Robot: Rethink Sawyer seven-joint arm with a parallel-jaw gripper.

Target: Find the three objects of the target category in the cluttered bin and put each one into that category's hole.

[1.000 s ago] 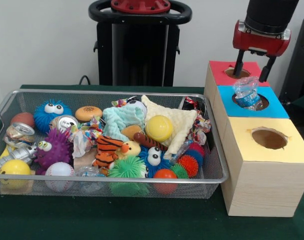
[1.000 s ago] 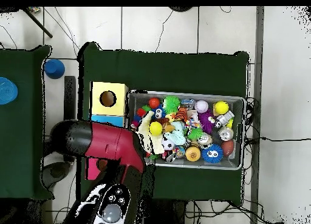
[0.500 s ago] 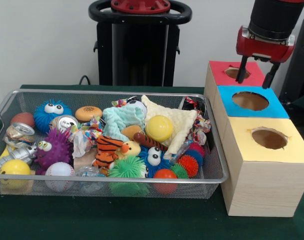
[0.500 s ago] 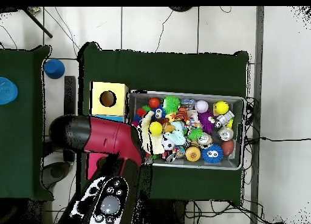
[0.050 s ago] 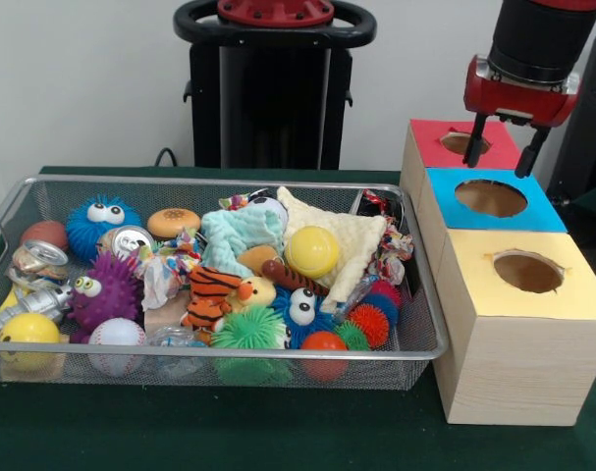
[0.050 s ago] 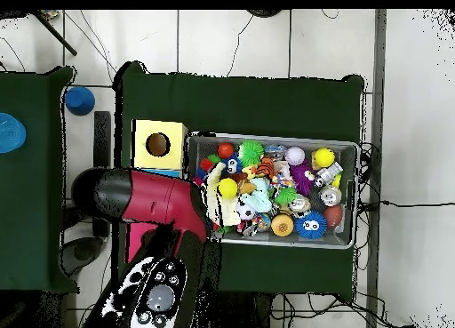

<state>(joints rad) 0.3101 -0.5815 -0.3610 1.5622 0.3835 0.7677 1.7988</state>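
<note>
- Gripper [image 5: 506,139] hangs above the red box [image 5: 461,147] and blue box [image 5: 489,201]; jaws spread apart, nothing between them.
- Three boxes in a row on the green worktop [image 5: 278,432], just beside the wire bin [image 5: 415,294]: red, blue, then yellow box [image 5: 518,324] nearest the camera. One round hole in each top. Blue box's hole [image 5: 491,197] shows empty.
- In the overhead view the arm [image 6: 147,200] partly covers the red and blue boxes; only the yellow box shows fully.
- Bin's long axis runs left-right in the front view, packed full.
- Count visible in the bin: two crushed cans [image 5: 34,263] at the left end, two yellow balls [image 5: 311,251], one baseball [image 5: 115,334], one tiger plush [image 5: 211,290], one cream cloth [image 5: 352,240], one teal cloth [image 5: 237,234].
- Spiky toys with eyes: blue [image 5: 101,222], purple [image 5: 105,290], and another blue one [image 5: 299,310] mid-bin.
- Which category is the target cannot be told.
</note>
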